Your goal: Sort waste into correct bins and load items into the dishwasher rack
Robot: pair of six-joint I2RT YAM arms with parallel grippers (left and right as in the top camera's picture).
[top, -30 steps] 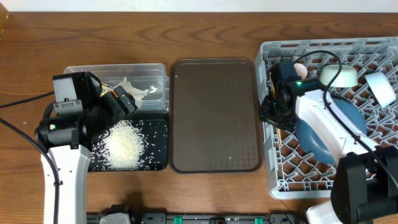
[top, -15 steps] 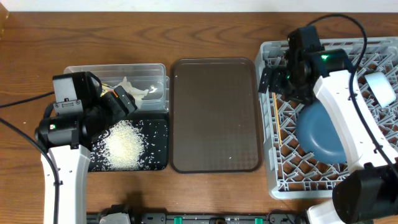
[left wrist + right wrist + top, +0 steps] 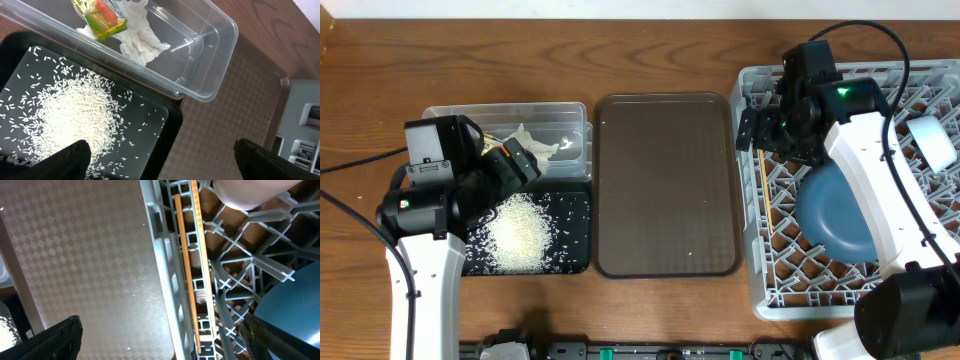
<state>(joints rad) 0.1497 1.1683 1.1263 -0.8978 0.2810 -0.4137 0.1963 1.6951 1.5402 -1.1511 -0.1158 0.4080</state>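
Chopsticks (image 3: 190, 270) lie along the rack (image 3: 162, 265) edge.
The right gripper (image 3: 160, 330) hangs above them, the left gripper (image 3: 160, 150) over rice (image 3: 75, 120) in the black tray (image 3: 170, 125); both spread wide, empty.

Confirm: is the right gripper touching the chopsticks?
Apart. Right wrist view: the chopsticks lie in the rack; the right gripper is open, fingers wide either side, clear of them.

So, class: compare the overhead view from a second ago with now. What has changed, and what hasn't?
The right gripper has drawn back from the chopsticks toward the far edge of the dishwasher rack, jaws open. The chopsticks lie free along the rack's left wall. The left gripper, rice, tissue and blue plate stayed put.
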